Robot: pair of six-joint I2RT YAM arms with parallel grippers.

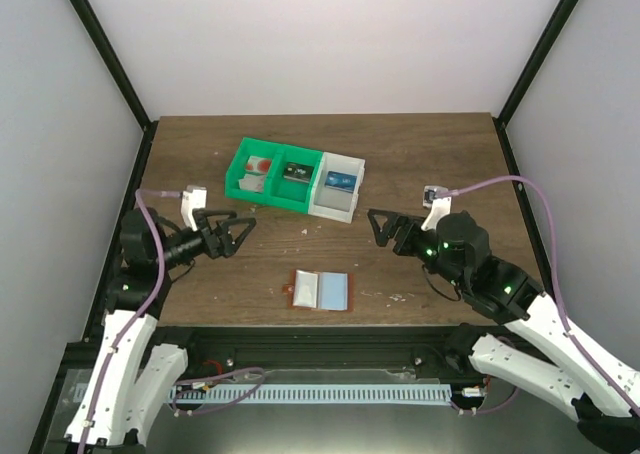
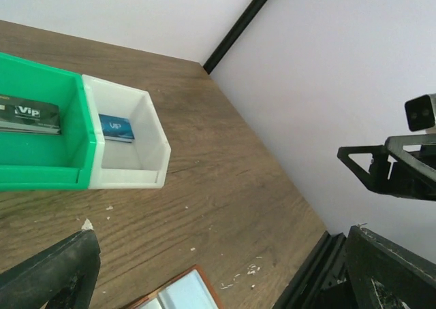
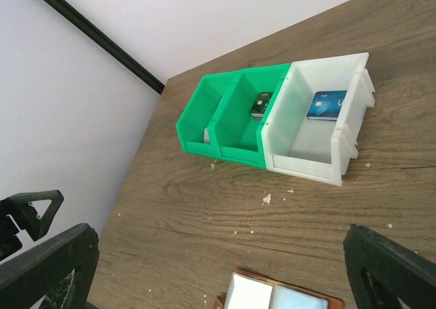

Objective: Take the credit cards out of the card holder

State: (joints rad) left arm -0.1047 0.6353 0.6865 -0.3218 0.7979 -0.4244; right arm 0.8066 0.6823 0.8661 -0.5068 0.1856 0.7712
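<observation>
Card holder (image 1: 320, 290) lies open flat on the table (image 1: 430, 174) near its front edge, between left hand (image 1: 240, 236) and right hand (image 1: 376, 228), both spread and empty; we reckon it's light, soft leather, apt to slide, so pin one outer flap edge.

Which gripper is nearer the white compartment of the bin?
Right. The right gripper hovers open just near-right of the white compartment; the left gripper is farther off, by the green compartments.
</observation>
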